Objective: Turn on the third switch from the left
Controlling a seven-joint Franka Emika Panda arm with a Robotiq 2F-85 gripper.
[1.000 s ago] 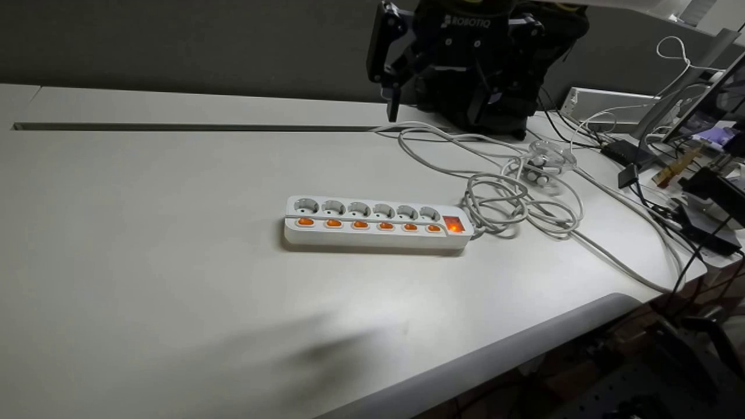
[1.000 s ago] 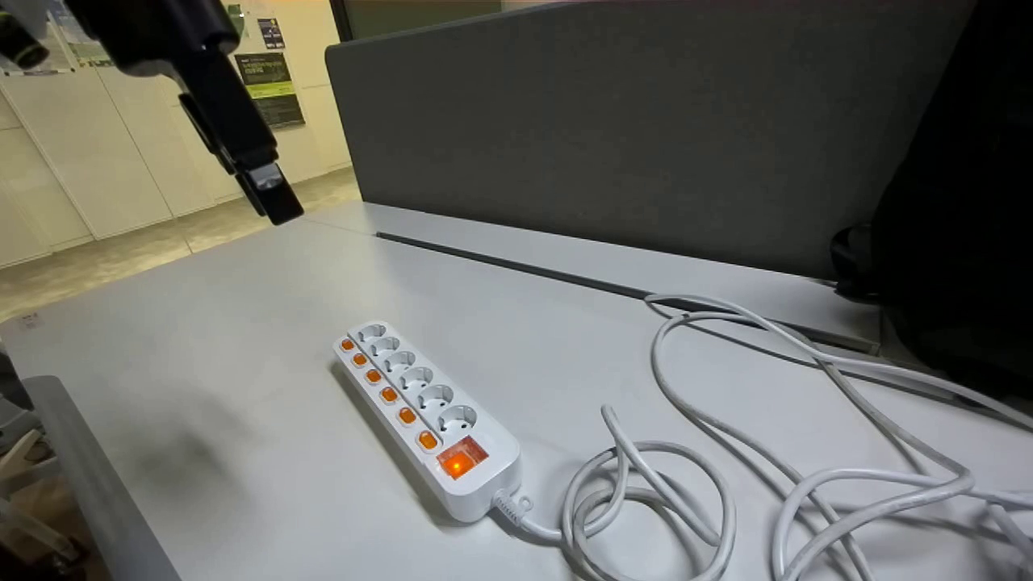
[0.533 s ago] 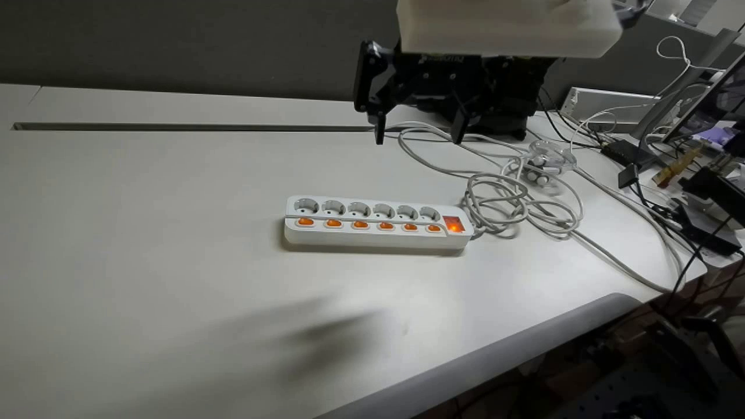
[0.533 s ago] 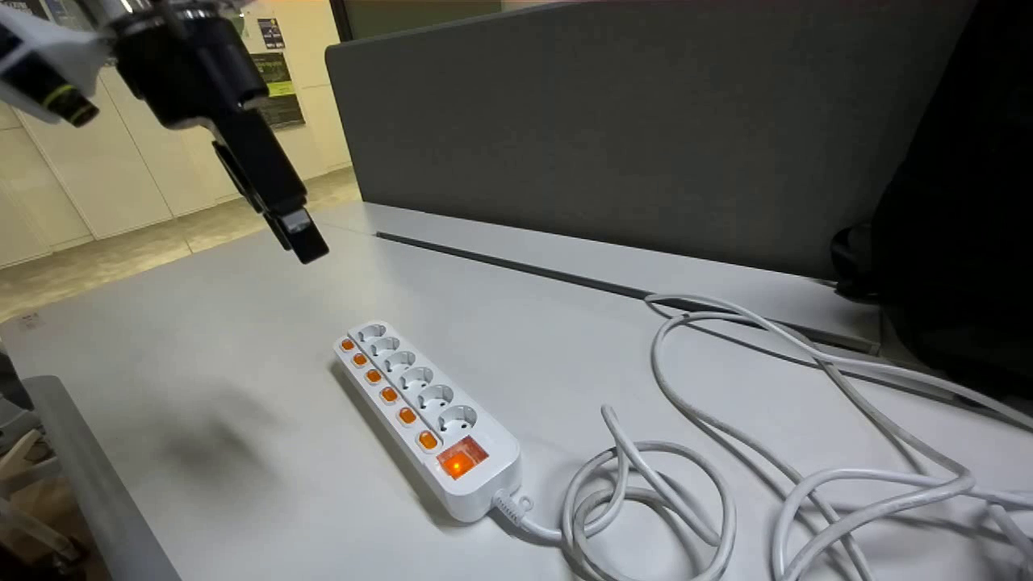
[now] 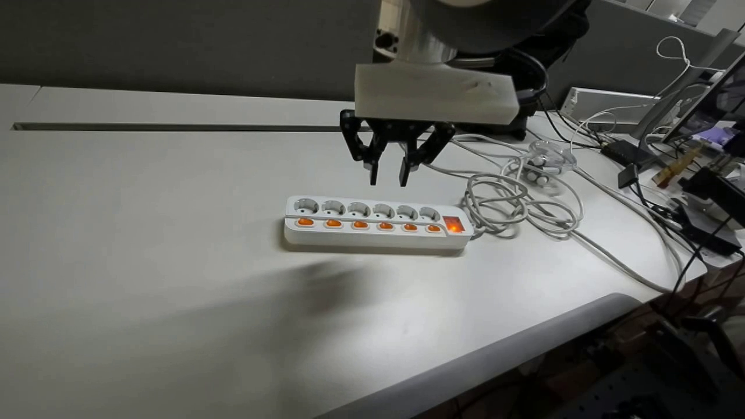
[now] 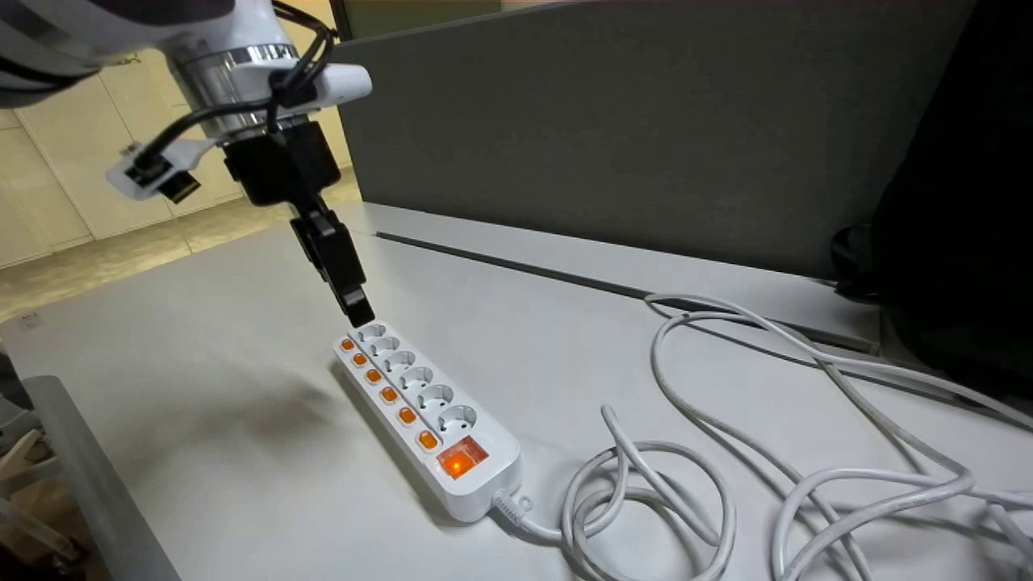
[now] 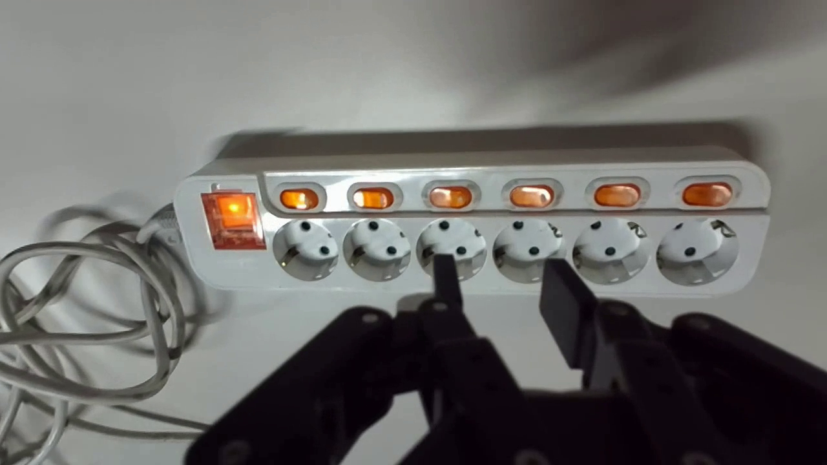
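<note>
Pincer (image 5: 388,182), partly spread and holding only air, hangs near the white power strip (image 5: 375,239) in an exterior view; I see the third switch from the left (image 5: 360,224) mid-row. In an exterior view my arm (image 6: 230,31) slants down; in the wrist view that switch lies beyond the sockets (image 7: 376,248).

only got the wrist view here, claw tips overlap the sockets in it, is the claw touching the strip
Observer: No, in an exterior view the table shows between the claw and the power strip.
Operator: how does it lie seen from outside
Observer: In an exterior view the large glowing switch is at the right end, so the third switch from the left is third from the opposite end.
Operator: anything tall by the table
Observer: Yes, in both exterior views a dark grey partition stands along one table edge.
</note>
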